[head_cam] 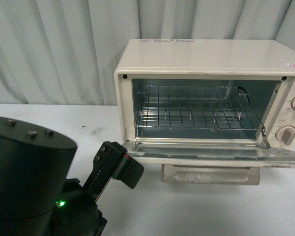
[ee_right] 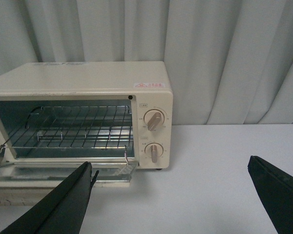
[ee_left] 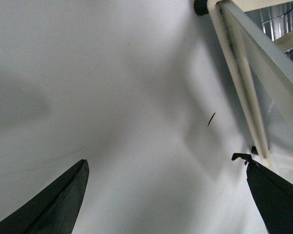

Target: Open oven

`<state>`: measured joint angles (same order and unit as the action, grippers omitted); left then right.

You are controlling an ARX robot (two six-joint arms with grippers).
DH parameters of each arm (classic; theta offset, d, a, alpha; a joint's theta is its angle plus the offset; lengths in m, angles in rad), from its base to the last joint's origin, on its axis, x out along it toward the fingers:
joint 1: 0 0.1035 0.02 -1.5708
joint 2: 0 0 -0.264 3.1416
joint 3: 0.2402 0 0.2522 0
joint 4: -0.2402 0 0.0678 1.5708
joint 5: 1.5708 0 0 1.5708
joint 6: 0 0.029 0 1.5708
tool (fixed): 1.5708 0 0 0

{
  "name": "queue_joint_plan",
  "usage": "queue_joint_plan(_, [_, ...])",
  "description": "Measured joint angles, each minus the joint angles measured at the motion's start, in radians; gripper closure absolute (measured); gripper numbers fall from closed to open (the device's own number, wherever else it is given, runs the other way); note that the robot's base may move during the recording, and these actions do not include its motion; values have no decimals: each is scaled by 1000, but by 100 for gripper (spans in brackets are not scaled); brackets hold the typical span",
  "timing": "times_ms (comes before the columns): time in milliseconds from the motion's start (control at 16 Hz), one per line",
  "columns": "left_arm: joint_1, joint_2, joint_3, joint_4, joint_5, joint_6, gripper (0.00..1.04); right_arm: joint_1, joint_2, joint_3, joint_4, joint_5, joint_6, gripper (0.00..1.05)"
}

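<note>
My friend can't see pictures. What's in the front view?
A cream oven sits on a white table with its door folded partly down, showing a wire rack inside. Two round knobs are on its right side. The robot's dark left arm is low at the left, not touching the oven.

I see a pale pleated curtain (head_cam: 54, 49) filling the whole backdrop, a white table (head_cam: 201, 209) in front of it. Light is even and soft; a few small dark scuffs (head_cam: 84, 128) on the tabletop.
</note>
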<state>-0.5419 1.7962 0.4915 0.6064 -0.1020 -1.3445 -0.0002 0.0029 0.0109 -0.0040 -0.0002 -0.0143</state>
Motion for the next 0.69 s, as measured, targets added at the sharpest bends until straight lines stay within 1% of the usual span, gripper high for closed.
queue_joint_plan(188, [43,-103,-70,-31,58,74,7,0,0,0,0,0,0,6])
queue_joint_plan(312, [71,-176,-103,-57,64,117,7,0,0,0,0,0,0,6])
queue_joint_plan(500, [194,-388,-176,-156,56,226,7,0,0,0,0,0,0,6])
queue_joint_plan(688, [304,-581,-194,-240,37,283,7,0,0,0,0,0,0,6])
